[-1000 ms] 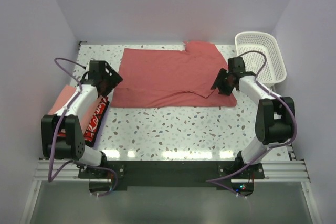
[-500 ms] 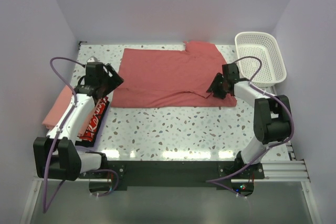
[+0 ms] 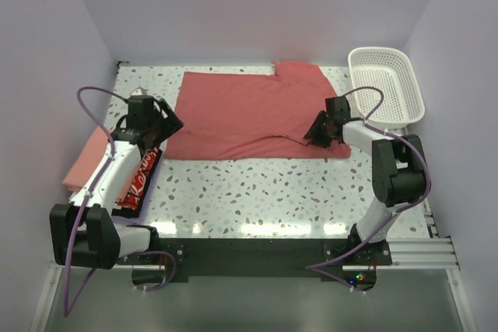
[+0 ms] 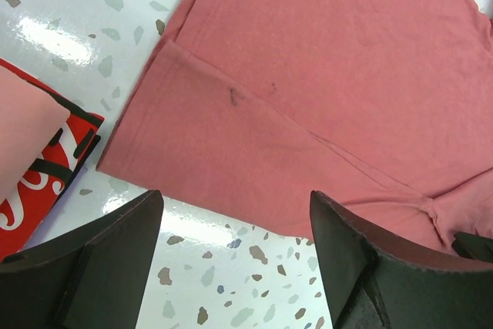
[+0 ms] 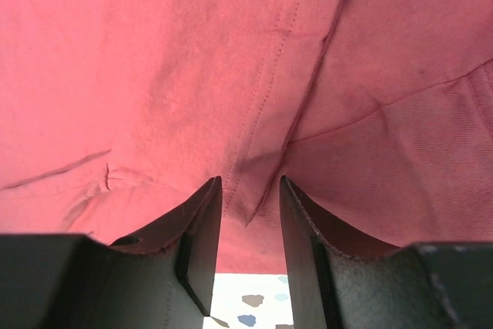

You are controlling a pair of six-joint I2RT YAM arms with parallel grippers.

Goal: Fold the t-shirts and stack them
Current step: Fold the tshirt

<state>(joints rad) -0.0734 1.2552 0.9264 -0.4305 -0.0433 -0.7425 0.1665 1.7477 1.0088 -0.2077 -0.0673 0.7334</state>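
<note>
Lying spread flat on the far half of the tabletop (image 3: 257, 184), the brick-red t-shirt (image 3: 241, 110) runs its long axis left to right, squarely between the two arms. The right tool (image 3: 319, 134) is down on the shirt's near right corner, jaws a narrow slot astride a stitched seam ridge; whether cloth is truly pinched I cannot tell. The left tool (image 3: 163, 124) hangs released, jaws wide, just beside the shirt's left edge, the near hem ahead of it, so each arm has its own end.
</note>
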